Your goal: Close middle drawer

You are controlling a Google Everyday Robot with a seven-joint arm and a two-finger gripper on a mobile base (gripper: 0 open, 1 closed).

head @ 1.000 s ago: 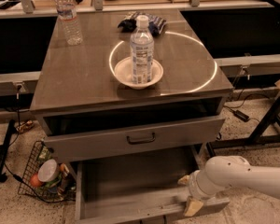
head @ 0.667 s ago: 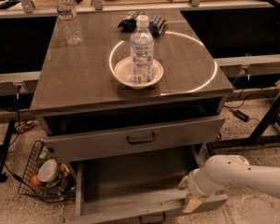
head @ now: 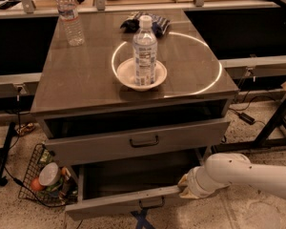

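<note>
The middle drawer (head: 115, 203) is the low grey one pulled far out of the cabinet, with a shallow tray and a small black bar handle (head: 150, 203). Its front panel slants, the right end nearer the cabinet. My gripper (head: 185, 187), at the end of a white arm (head: 243, 171), is against the right end of that front panel. Above it the taller-fronted grey drawer (head: 190, 135) with a bigger handle stands slightly open.
On the cabinet top (head: 81, 75), a water bottle (head: 145, 51) stands in a white bowl (head: 126, 75); another bottle (head: 69, 18) and a dark bundle (head: 157, 24) are farther back. A wire basket (head: 31, 175) of items sits on the floor to the left. A black frame leg (head: 275, 123) is to the right.
My gripper and the right end of the middle drawer's front have moved a little toward the cabinet. The drawer is slightly less far out.
</note>
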